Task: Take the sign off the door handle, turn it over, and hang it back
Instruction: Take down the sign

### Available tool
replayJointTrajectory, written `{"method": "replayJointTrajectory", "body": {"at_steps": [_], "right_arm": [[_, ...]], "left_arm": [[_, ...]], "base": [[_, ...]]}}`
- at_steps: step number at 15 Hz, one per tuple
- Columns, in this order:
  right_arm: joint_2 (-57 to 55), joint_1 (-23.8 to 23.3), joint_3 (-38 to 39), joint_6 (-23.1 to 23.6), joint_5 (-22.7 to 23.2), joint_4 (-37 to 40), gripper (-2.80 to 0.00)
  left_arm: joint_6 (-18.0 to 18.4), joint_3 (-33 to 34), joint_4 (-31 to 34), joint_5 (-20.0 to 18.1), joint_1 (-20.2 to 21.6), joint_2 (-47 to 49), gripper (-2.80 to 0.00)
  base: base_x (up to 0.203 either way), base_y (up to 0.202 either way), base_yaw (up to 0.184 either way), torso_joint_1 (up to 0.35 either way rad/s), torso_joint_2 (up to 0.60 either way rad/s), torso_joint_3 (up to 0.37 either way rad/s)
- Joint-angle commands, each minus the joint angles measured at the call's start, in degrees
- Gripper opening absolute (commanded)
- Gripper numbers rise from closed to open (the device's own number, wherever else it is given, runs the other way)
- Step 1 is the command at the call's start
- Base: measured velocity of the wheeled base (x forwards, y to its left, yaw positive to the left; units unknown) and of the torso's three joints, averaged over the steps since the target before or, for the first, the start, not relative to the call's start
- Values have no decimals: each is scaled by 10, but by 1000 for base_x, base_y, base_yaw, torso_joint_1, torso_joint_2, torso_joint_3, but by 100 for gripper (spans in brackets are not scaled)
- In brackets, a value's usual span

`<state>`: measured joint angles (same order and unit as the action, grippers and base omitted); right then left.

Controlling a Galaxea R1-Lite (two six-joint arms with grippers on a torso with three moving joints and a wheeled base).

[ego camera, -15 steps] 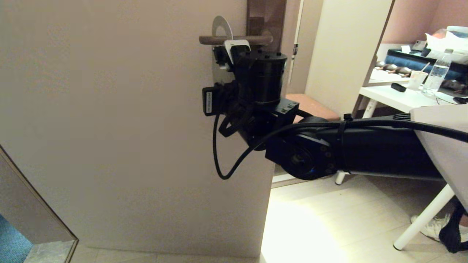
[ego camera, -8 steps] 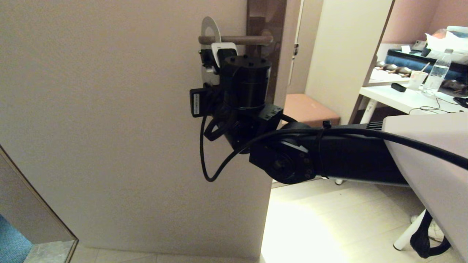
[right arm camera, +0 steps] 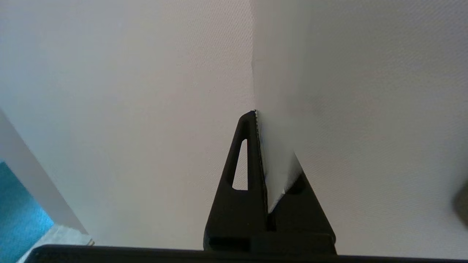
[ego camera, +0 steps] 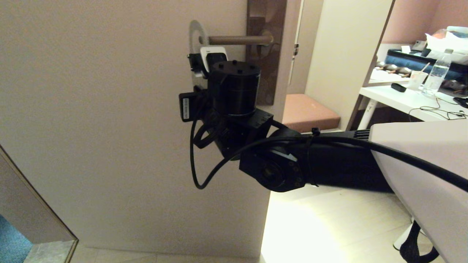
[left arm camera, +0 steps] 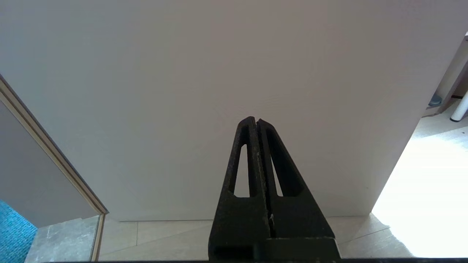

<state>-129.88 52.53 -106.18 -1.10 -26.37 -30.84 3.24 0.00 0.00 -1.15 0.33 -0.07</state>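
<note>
While pinched (right gripper (right arm camera: 257, 120)), sign (ego camera: 194, 31) rings handle (ego camera: 237, 39) tip.

Pale floor (ego camera: 329, 226), white table (ego camera: 395, 98) carrying water bottle (ego camera: 437, 77), cup (ego camera: 416, 79), cables (ego camera: 437, 111)

The head view looks forward and down at the door (ego camera: 109, 109) from mid-distance. Both wrist views sit close behind their fingers, facing that same door (left arm camera: 182, 73) panel.
</note>
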Motion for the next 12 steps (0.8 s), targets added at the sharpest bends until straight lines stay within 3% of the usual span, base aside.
{"method": "replayJointTrajectory", "body": {"at_steps": [1, 7, 12], "right_arm": [[-4, 2, -1, 0, -1, -2, -280], [2, 9, 4, -1, 4, -1, -280], [34, 27, 45, 11, 82, -1, -280]], "left_arm": [[0, 0, 0, 0, 0, 1, -280], [0, 0, 0, 0, 0, 1, -280], [0, 0, 0, 0, 0, 1, -280]], "base": [[0, 0, 0, 0, 0, 0], [0, 0, 0, 0, 0, 0], [0, 0, 0, 0, 0, 0]]}}
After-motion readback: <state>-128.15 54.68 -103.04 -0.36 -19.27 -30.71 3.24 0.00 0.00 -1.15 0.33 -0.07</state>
